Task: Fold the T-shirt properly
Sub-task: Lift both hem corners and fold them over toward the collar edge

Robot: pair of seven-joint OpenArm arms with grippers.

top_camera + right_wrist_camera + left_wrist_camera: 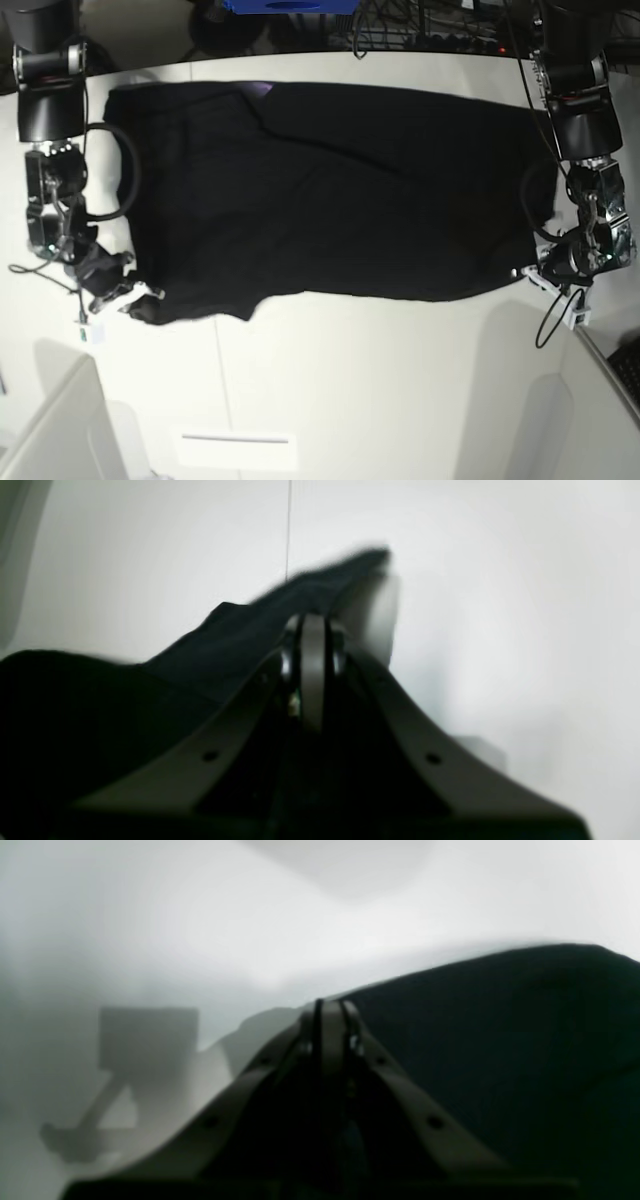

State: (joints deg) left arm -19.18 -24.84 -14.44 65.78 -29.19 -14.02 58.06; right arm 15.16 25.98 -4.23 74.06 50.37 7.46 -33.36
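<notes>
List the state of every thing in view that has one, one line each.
T-shirt: spread out, near edge lifted off the table, plain black side up, both near corners pinched.
Left hand: shut on the T-shirt's near corner.
Right hand: shut on the T-shirt's other near corner.

My white bench (380,380) carries a pale label strip (237,438) near its front edge; a blue box (290,6) sits beyond the back edge.

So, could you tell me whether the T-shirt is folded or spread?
Spread: the T-shirt is laid out with its near edge held up off the table, no sleeves showing.
</notes>
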